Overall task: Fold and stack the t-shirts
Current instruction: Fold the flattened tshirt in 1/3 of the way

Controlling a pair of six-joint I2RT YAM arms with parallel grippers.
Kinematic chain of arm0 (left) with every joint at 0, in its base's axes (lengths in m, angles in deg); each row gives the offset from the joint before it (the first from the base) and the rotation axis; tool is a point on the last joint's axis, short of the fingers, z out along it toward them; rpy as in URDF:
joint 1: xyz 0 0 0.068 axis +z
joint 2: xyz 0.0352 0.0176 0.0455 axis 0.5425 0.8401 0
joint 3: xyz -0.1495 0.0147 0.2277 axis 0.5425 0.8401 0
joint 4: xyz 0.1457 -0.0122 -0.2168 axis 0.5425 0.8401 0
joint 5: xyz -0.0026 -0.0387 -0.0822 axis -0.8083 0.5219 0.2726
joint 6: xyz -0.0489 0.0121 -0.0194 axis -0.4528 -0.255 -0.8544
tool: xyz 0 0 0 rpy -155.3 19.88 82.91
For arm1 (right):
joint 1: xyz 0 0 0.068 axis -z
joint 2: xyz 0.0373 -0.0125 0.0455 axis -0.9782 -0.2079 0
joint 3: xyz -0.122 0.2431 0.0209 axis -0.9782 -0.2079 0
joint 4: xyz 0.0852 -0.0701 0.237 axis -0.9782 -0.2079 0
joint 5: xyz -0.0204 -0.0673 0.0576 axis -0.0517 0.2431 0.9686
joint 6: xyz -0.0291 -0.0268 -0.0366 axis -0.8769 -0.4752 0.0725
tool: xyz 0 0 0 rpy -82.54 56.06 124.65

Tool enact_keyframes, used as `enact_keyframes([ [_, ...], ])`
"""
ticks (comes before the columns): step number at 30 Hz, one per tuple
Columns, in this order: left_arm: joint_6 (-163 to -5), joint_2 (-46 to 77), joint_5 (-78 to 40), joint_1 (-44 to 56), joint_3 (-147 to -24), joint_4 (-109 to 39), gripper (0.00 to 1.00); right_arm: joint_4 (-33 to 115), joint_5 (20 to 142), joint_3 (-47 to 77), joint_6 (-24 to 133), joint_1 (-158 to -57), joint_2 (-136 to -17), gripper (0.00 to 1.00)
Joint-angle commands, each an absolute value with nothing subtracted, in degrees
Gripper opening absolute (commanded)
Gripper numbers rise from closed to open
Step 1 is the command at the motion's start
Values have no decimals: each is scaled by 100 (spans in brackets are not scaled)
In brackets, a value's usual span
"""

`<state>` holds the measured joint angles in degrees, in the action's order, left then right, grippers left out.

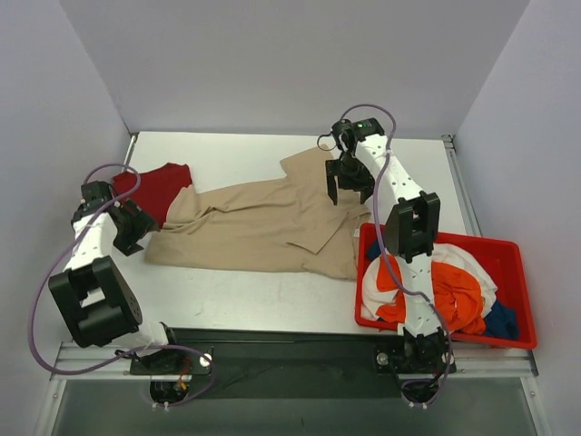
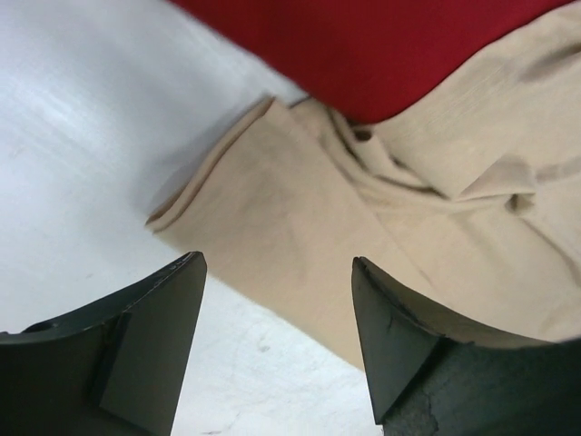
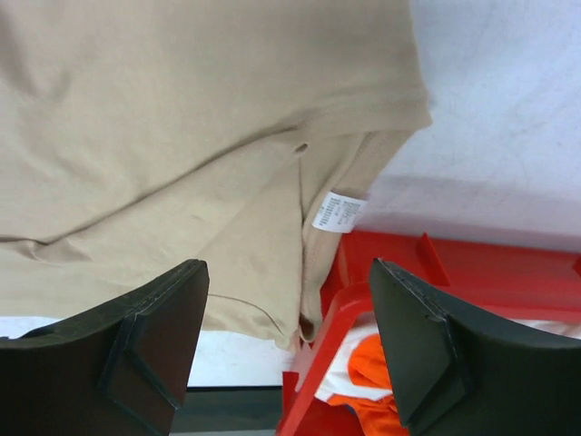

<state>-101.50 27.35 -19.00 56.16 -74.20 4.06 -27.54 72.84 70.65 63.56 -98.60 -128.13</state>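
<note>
seeing the large beige t-shirt (image 1: pixel 263 222) sprawled and rumpled across the middle of the table (image 1: pixel 236 154), its right end touching the red bin (image 1: pixel 513 250). noting the dark red t-shirt (image 1: pixel 163 189) at the far left, touching the beige cloth's left end. finding the left gripper (image 1: pixel 138 232) just beside that left end, fingers spread wide, pinching nothing, with only a beige sleeve edge and bare table below. finding the right gripper (image 1: pixel 349 193) over the beige cloth's far right part, near the bin, fingers likewise spread and empty. spotting an orange t-shirt (image 1: pixel 458 295), a white t-shirt (image 1: pixel 454 263) and a blue t-shirt (image 1: pixel 501 320) heaped together inside the bin.
</note>
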Motion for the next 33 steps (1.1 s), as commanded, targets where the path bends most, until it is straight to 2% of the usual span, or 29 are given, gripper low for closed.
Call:
enact_keyframes([
  [1,-9958,2196,-2316,5641,-7133,876,76,-2584,7594,6782,6447,-9936,-12072,73],
  [9,-10054,2141,-2194,5746,-6422,684,75,-1548,8525,4569,6711,-10602,-10919,72],
  [20,-10274,2792,-1833,5781,-6201,-291,62,-896,8755,3221,6975,-11043,-10830,72],
  [24,-10265,3021,-1833,5842,-6122,-529,46,-870,8667,3098,6913,-11035,-10979,71],
  [25,-10274,3056,-1824,5860,-6070,-573,37,-852,8658,3071,6913,-11043,-11006,71],
  [27,-10274,3153,-1789,5913,-6025,-696,28,-826,8675,2966,6913,-11043,-11067,71],
  [28,-10274,3188,-1789,5931,-5999,-731,16,-800,8675,2905,6913,-11043,-11094,71],
  [31,-10248,3232,-1736,6053,-5902,-828,0,-703,8702,2659,6931,-11052,-11173,71],
  [33,-10204,3206,-1701,6167,-5849,-820,0,-606,8693,2483,6931,-11087,-11234,71],
])
